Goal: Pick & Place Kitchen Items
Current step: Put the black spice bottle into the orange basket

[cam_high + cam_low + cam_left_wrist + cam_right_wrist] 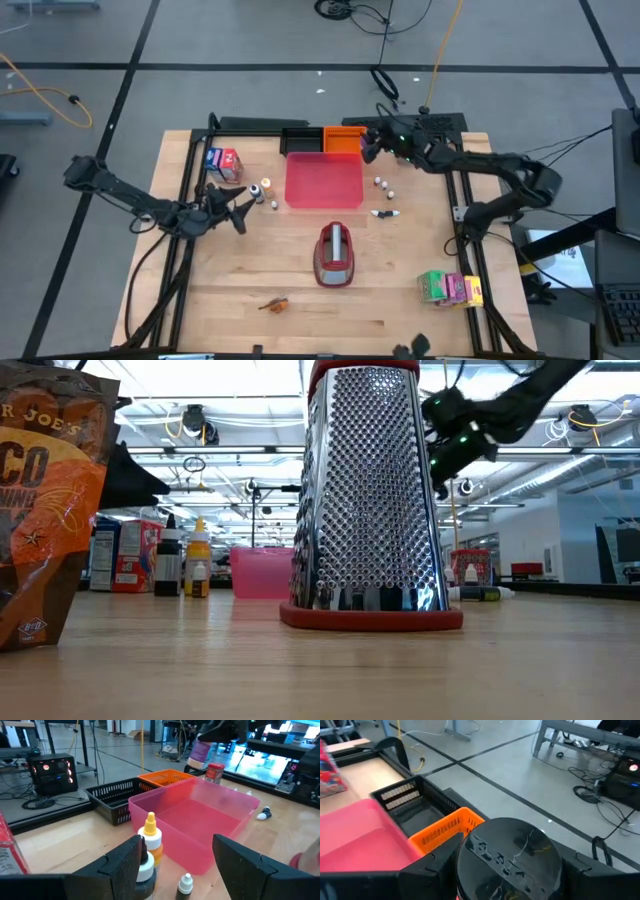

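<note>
My right gripper (368, 148) hangs in the air over the orange basket (343, 140) at the table's far edge, shut on a small round jar with a black lid (507, 857). My left gripper (240, 210) is open, low over the table, left of the pink tray (323, 180). Just ahead of its fingers stand three little bottles: a yellow-capped one (151, 835), a dark-capped one (145, 865) and a tiny white one (185, 884). A blue-red-white carton (222, 163) stands farther back. Green, pink and yellow cartons (448, 288) sit at the near right, an orange-brown piece (275, 303) near the front. My right gripper holds the jar pinched between its two fingers (435, 865), one on each side of its round wall just below the black lid (507, 850). The lid faces my wrist camera. The jar (202, 752) is lifted clear, above the orange basket.
A black basket (295, 138) stands beside the orange one. A red-based metal grater (335, 255) stands mid-table. Tiny white bottles (386, 187) and a dark pen-like piece (383, 212) lie right of the tray. Bare wood shows at the near left.
</note>
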`<state>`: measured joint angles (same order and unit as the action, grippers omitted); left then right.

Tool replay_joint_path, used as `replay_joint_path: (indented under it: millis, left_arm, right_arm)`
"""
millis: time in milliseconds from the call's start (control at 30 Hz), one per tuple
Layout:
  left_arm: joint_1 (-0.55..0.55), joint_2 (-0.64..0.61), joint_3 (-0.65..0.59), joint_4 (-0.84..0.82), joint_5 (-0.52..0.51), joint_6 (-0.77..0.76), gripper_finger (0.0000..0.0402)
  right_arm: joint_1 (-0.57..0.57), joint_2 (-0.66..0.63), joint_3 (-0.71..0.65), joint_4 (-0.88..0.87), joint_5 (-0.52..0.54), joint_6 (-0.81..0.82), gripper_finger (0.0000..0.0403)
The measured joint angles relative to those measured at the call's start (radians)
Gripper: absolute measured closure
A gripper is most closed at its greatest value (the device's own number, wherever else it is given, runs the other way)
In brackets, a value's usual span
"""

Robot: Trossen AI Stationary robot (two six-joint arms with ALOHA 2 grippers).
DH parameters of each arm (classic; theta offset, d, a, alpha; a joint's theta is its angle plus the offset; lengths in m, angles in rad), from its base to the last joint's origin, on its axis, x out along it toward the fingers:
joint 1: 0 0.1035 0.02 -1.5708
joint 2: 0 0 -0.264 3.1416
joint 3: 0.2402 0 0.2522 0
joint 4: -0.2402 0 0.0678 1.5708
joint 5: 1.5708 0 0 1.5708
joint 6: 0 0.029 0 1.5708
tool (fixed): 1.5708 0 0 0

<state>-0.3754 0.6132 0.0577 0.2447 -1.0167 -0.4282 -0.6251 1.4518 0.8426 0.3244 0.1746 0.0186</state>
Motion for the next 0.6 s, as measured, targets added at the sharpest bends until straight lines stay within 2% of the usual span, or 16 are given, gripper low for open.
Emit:
replay_joint_path:
  millis: [167,367,600]
  left_arm:
    - [0.021,0.000,0.000,0.000,0.022,0.000,0.0156]
    - [0.041,0.000,0.000,0.000,0.046,0.000,0.0156]
    - [0.054,0.000,0.000,-0.001,0.050,0.000,0.0156]
  right_arm:
    - [-0.027,0.120,0.081,0.000,-0.049,-0.004,0.0202]
    - [-0.037,0.225,0.142,0.000,-0.049,-0.004,0.0202]
    - [-0.037,0.282,0.155,-0.001,-0.059,-0.005,0.0202]
